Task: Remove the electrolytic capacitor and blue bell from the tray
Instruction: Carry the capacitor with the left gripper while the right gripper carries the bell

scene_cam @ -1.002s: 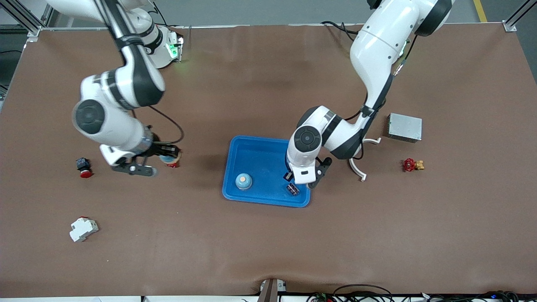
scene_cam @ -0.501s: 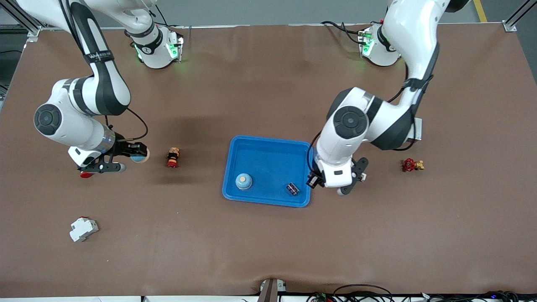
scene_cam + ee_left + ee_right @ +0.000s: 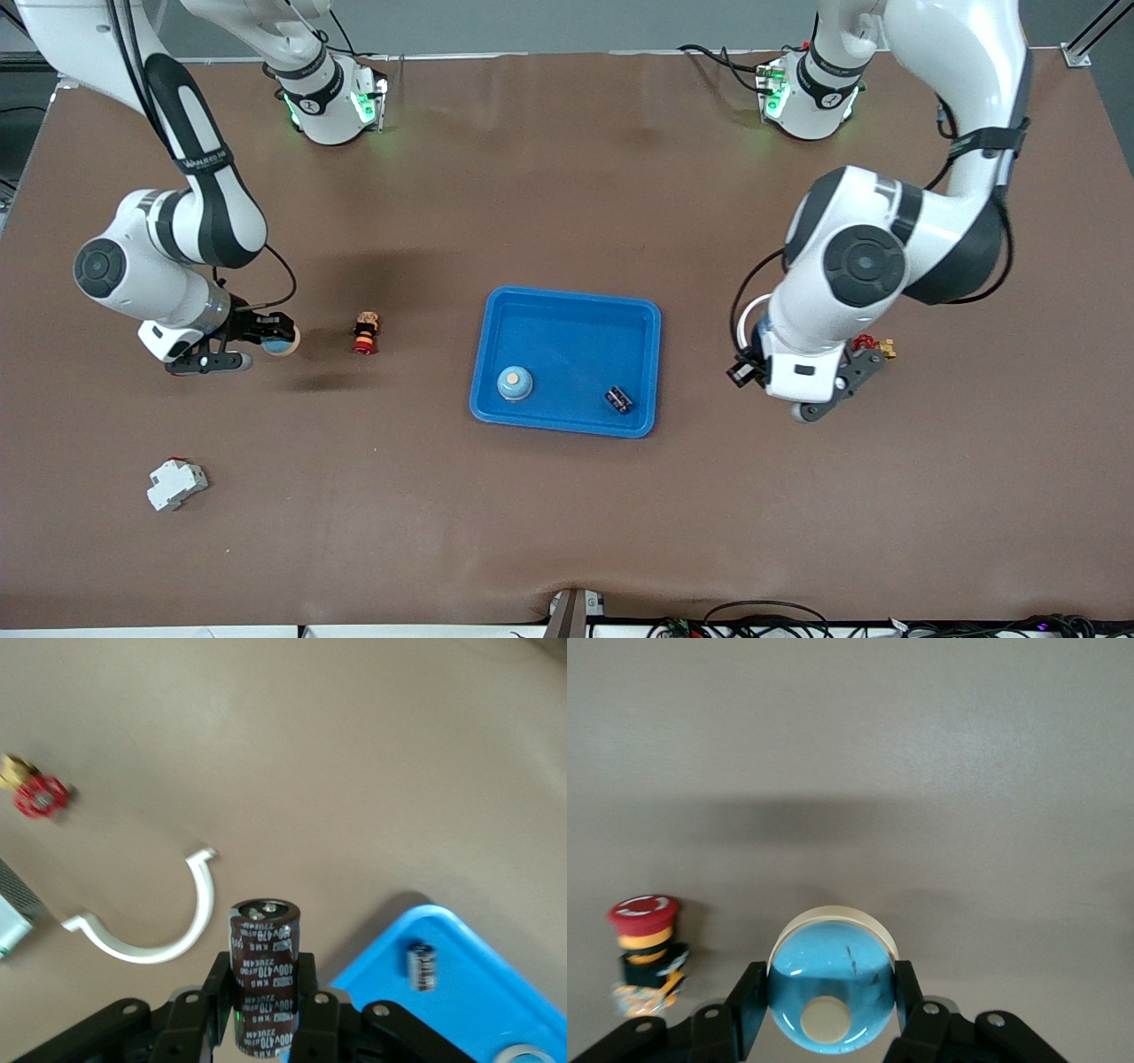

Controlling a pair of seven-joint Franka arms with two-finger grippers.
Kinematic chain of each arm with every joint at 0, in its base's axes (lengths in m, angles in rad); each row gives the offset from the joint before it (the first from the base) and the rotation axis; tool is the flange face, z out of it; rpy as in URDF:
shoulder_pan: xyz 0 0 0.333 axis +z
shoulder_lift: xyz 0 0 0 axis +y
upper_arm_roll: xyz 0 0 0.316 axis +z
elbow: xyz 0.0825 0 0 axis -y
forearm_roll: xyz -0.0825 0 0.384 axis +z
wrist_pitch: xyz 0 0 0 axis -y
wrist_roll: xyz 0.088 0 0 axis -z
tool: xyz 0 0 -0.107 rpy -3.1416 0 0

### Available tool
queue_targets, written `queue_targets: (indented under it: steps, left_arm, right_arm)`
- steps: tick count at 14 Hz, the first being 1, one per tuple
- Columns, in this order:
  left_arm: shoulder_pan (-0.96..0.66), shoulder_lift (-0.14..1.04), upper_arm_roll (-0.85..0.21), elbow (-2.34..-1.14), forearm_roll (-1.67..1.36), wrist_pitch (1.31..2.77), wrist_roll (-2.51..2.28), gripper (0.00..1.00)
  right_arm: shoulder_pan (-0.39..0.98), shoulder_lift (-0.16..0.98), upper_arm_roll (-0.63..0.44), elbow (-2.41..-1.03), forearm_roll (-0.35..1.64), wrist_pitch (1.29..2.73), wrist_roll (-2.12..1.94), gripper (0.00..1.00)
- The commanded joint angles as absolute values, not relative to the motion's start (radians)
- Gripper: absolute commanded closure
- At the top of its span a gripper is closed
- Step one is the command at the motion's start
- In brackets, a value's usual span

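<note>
My left gripper [image 3: 742, 372] is shut on a large dark brown capacitor [image 3: 265, 966] and holds it over the bare table beside the blue tray [image 3: 567, 294], toward the left arm's end. My right gripper [image 3: 268, 339] is shut on a blue bell [image 3: 284, 341] with a cream button, over the table toward the right arm's end. In the right wrist view the bell [image 3: 831, 988] fills the jaws. In the tray lie a second blue bell [image 3: 514, 383] and a small dark capacitor [image 3: 618, 399], which also shows in the left wrist view [image 3: 423, 966].
A red-capped emergency stop button [image 3: 365, 332] stands between my right gripper and the tray. A white breaker [image 3: 175, 483] lies nearer the front camera. A white curved bracket [image 3: 168, 926], a red valve [image 3: 37, 797] and a grey box [image 3: 11, 908] lie near my left gripper.
My left gripper has swung from over the tray out toward the left arm's end. My right gripper has carried the bell away from the tray, past the emergency stop button.
</note>
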State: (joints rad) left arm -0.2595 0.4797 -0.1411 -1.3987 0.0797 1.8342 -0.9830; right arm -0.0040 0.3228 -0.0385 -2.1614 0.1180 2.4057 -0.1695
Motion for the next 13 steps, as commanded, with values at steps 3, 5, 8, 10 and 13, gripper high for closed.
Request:
queue_targets:
  steps: [3, 5, 8, 10, 13]
  left_arm:
    - [-0.14, 0.404, -0.158, -1.437, 0.086, 1.723, -0.7, 1.0]
    - [-0.086, 0.391, -0.16, -1.445, 0.086, 1.697, -0.576, 1.0]
    - [0.001, 0.374, -0.158, -1.476, 0.064, 1.686, -0.39, 1.0]
    - [0.056, 0.374, -0.158, -1.497, 0.064, 1.686, -0.289, 1.0]
    - [0.124, 0.377, -0.156, -1.529, 0.069, 1.712, -0.152, 1.0]
  right_arm:
    - [-0.028, 0.399, -0.02, -2.149, 0.143, 2.471, -0.198, 1.0]
    - [-0.028, 0.411, -0.02, -2.148, 0.143, 2.473, -0.198, 1.0]
    - [-0.031, 0.423, -0.021, -2.148, 0.143, 2.494, -0.198, 1.0]
    - [-0.032, 0.428, -0.02, -2.146, 0.143, 2.496, -0.198, 0.56]
    - [-0.032, 0.433, -0.02, -2.148, 0.144, 2.502, -0.198, 0.33]
